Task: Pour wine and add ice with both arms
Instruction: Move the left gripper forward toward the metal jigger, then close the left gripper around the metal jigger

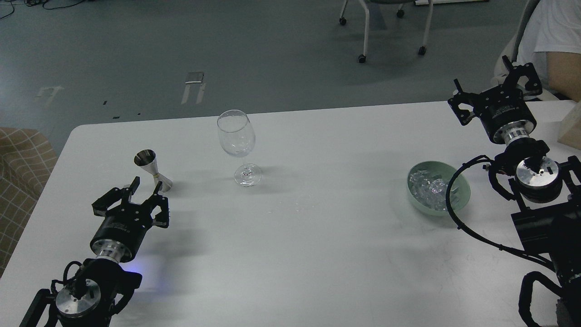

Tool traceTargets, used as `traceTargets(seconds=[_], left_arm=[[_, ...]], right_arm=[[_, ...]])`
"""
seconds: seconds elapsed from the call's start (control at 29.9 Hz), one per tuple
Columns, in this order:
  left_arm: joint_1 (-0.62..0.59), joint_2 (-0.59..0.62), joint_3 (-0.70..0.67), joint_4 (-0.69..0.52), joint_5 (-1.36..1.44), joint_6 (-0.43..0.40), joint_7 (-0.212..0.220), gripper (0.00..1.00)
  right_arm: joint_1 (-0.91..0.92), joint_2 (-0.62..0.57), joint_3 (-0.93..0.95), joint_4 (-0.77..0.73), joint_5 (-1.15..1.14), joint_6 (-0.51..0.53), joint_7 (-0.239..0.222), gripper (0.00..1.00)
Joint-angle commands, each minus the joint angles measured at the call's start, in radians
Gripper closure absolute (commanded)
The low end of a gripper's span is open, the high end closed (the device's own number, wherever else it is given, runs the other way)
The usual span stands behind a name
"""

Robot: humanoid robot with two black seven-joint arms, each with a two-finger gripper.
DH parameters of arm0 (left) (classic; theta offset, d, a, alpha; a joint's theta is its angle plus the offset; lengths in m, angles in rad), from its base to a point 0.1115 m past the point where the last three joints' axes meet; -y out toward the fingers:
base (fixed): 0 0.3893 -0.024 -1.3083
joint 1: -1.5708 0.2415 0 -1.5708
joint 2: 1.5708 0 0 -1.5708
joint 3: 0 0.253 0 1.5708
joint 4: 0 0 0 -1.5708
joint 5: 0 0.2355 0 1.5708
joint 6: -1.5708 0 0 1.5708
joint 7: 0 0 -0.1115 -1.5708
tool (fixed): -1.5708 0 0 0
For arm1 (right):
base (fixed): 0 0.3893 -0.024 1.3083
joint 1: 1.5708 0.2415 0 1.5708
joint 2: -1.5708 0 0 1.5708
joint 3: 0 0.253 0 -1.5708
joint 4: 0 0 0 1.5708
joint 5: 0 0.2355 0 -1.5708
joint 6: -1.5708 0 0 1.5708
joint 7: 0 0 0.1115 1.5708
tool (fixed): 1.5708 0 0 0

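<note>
Worktop (290, 254): white, rounded corners, carries all items listed.

Wine glass (236, 147): clear, stemmed, upright, left of centre toward the far edge. I cannot tell whether it holds any liquid.

Jigger (153, 170): steel, double-cone, upright, to the left of the wine glass and apart from it.

Bowl (460, 200): pale green, at the right side of the worktop. A black cable from my right arm loops across its near right rim.

Ice (429, 188): small clear cubes heaped inside the bowl.

Left claw (145, 188): my left arm comes up from the lower left corner; fingers about half open, holding nothing, tips just beside the base of the jigger. From this view I cannot tell whether they touch it.

Right claw (492, 81): at the far right edge of the worktop, beyond the bowl and well apart from the ice; fingers spread wide, holding nothing.

Floor items: wheeled chair legs (363, 32) beyond the worktop; a seated person's arm (565, 68) at the upper right.
</note>
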Motion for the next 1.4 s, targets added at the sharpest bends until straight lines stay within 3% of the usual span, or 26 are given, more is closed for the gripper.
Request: traceTargets(seconds=[0.0,0.2,0.4,0.57,0.67,1.07,1.37], left_arm=[[-0.022,-0.011,-0.003,0.021,0.011,0.005,0.0,0.52],[-0.094,-0.005,-0.006,0.11,0.011,0.056,-0.001,0.52],[-0.108,-0.014,-0.044,0.136,0.028,0.056,-0.001,0.51],[-0.146,-0.014,-0.043,0.199,0.048,0.053,-0.003,0.45],[-0.183,-0.013,-0.041,0.258,0.051,0.05,-0.003,0.31],[-0.189,-0.011,-0.026,0.272,0.053,0.045,0.002,0.3],[-0.267,-0.006,-0.02,0.336,0.056,0.048,0.003,0.3]], right_arm=[[0.0,-0.001,0.0,0.008,0.0,-0.002,0.0,0.0],[-0.002,-0.001,0.0,0.014,0.0,-0.012,-0.001,0.0],[-0.014,-0.002,0.0,0.018,0.0,-0.012,-0.001,0.0],[-0.016,-0.008,0.0,0.017,0.0,-0.012,0.0,0.0],[-0.019,-0.01,0.0,0.017,0.0,-0.012,-0.001,0.0],[-0.029,-0.024,0.0,0.018,0.0,-0.012,-0.001,0.0],[-0.031,-0.025,-0.005,0.017,0.0,-0.012,-0.006,0.0]])
